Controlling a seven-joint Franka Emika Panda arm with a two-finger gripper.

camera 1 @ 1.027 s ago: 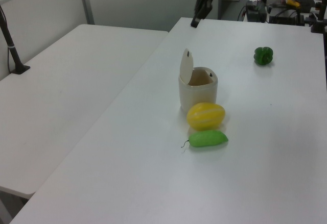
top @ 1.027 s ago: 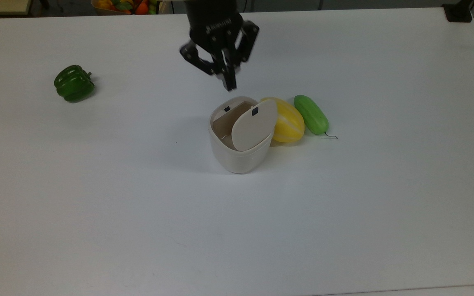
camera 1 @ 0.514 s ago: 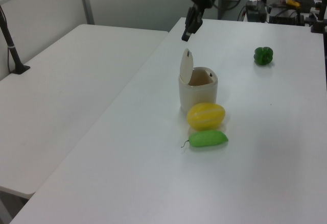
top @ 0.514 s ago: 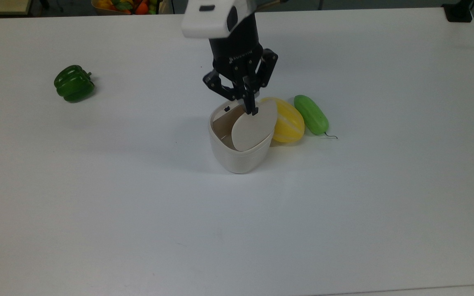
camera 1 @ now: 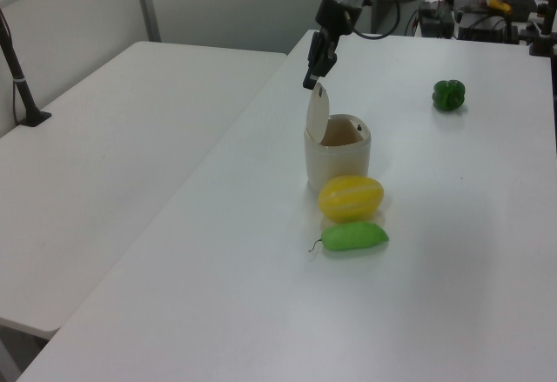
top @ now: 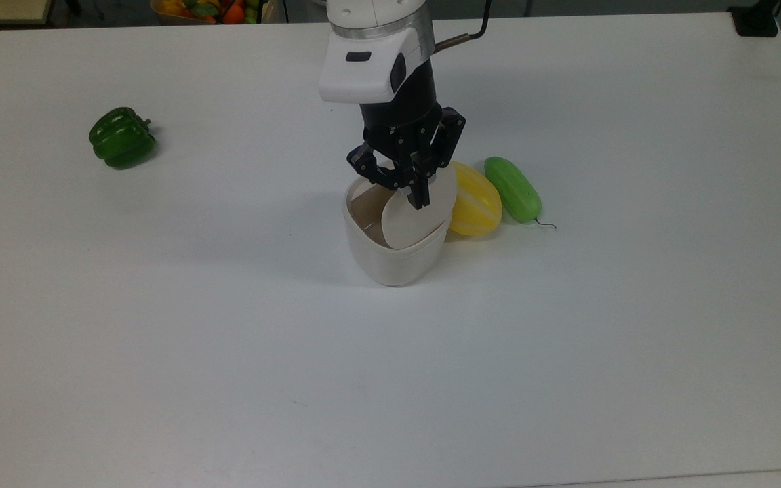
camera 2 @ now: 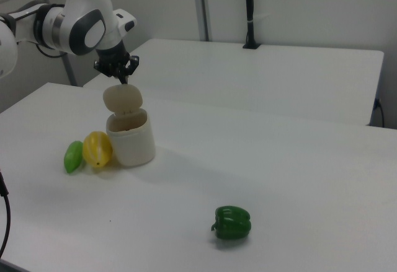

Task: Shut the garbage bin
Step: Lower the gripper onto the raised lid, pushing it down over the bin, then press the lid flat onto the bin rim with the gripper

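Top view: the garbage bin stands mid-table with its lid raised — the visible interior looks bare. The gripper, fingers pressed together, hangs at the lid's upper edge. Beside the bin: one yellow fruit, one green gourd; one green pepper lies well apart.

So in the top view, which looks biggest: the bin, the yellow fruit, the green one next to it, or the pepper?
Biggest to smallest as they look:
1. Bin
2. Yellow fruit, partly hidden behind the bin
3. Pepper
4. Green fruit.
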